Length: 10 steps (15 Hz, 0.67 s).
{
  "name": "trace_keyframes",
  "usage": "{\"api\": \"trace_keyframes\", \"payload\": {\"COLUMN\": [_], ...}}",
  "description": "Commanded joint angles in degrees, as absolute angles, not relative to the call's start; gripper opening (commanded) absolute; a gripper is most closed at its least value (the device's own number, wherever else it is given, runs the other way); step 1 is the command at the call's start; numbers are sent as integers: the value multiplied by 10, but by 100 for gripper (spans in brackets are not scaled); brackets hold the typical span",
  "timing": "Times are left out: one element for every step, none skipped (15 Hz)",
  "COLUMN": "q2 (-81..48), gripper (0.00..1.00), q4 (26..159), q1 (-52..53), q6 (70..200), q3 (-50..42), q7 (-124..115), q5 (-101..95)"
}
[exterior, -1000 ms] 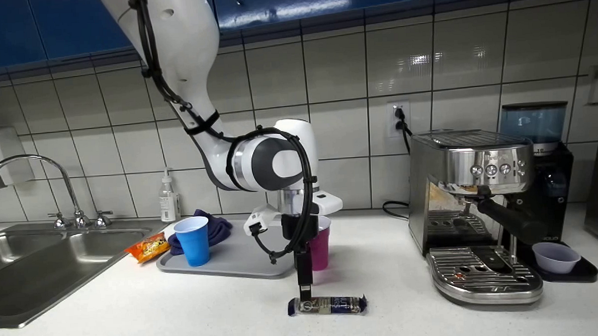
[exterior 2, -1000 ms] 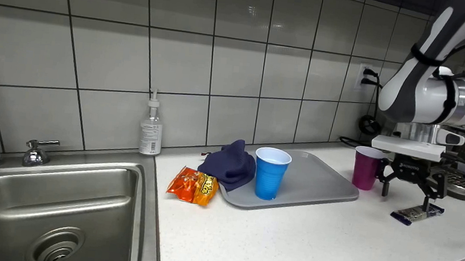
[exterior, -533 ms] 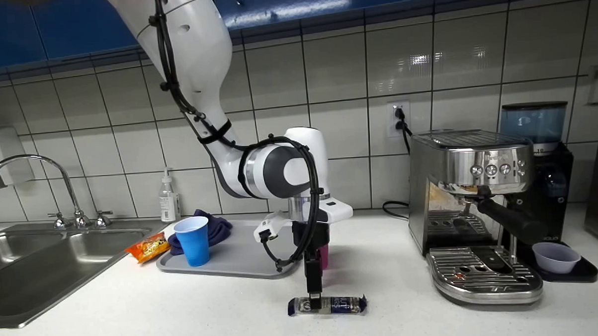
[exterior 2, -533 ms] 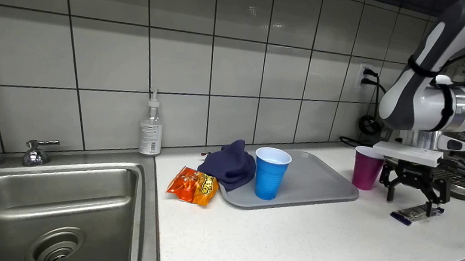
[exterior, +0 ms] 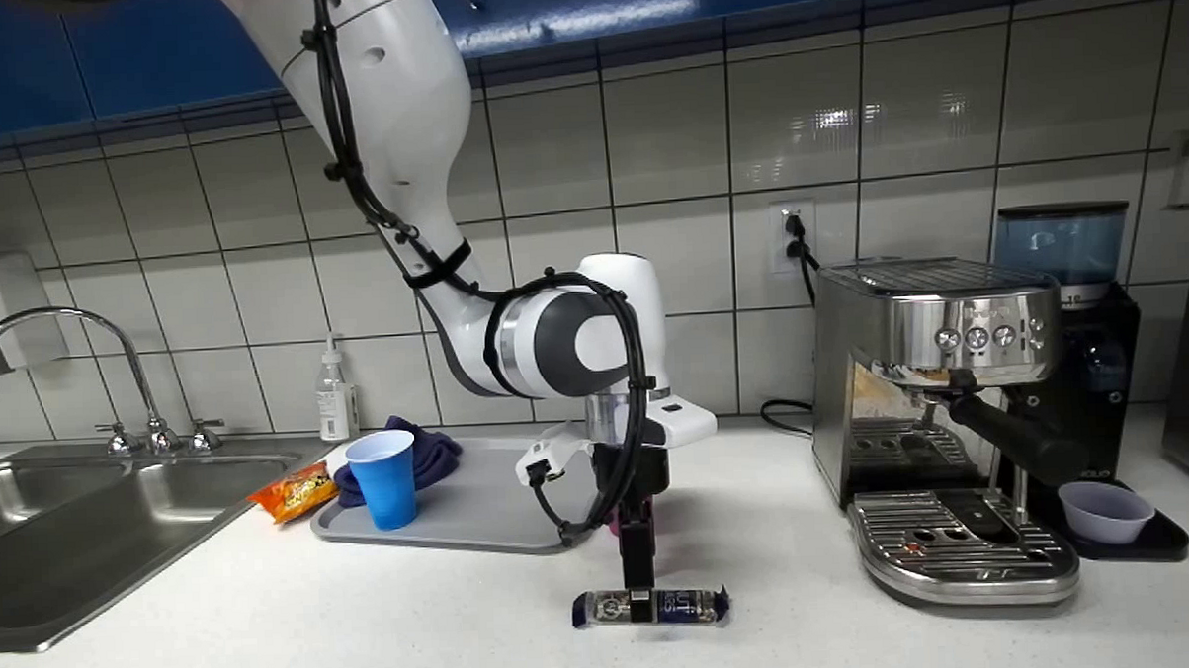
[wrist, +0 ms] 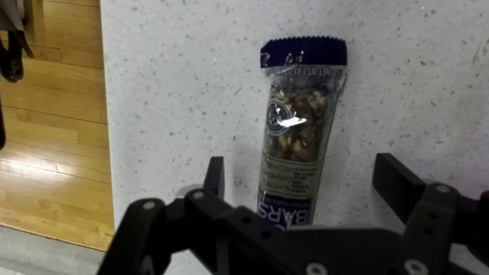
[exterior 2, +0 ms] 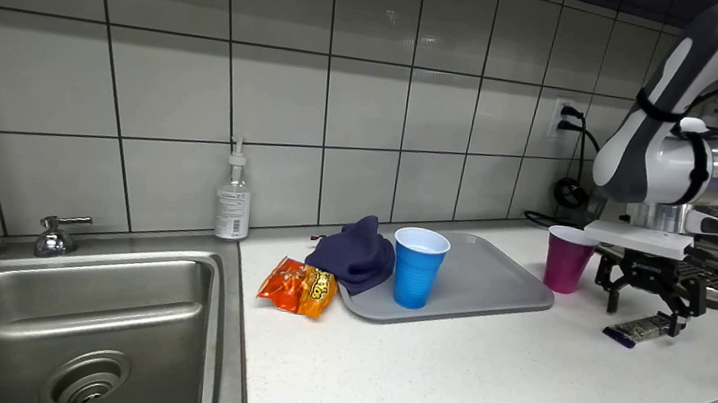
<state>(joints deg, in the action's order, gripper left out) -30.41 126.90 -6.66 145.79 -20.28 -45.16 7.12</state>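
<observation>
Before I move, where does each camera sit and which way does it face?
An exterior view: in front of the counter, facing the tiled wall; arm and fingers show.
An exterior view: by the sink, angled along the counter; arm and fingers at picture right.
Wrist view: above the snack bar, looking down; fingers show, standing apart.
Both exterior views share the blue cup.

There are two tall cups [exterior 2: 416, 277], one nut bar [wrist: 294, 133], one cloth [exterior 2: 355, 254].

the sink [exterior 2: 95, 300] and espresso machine [exterior: 936, 332] show a kitchen.
</observation>
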Motion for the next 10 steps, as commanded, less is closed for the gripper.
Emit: {"api": "trace_keyframes", "payload": {"q2": [-298, -299, -299, -299, -299, -299, -299, -299, -299, -299], "gripper": [100, 100, 100, 100, 100, 98, 73, 73, 65, 58], "q4": [1272, 1271, 1271, 1271, 1271, 1271, 1272, 1272, 1272, 1272], "q1": [-73, -73, -72, -72, -72, -72, -72, -71, -71, -71], "q6": [1458, 1458, 1459, 1458, 1459, 1459, 1461, 1462, 1462, 1463], "q3": [-205, -206, -208, -208, -209, -209, -209, -210, -210, -210], "q7": [-458, -459, -459, -460, -459, -459, -459, -460, -460, -460], "q5": [74, 74, 73, 73, 73, 73, 73, 72, 72, 72]}}
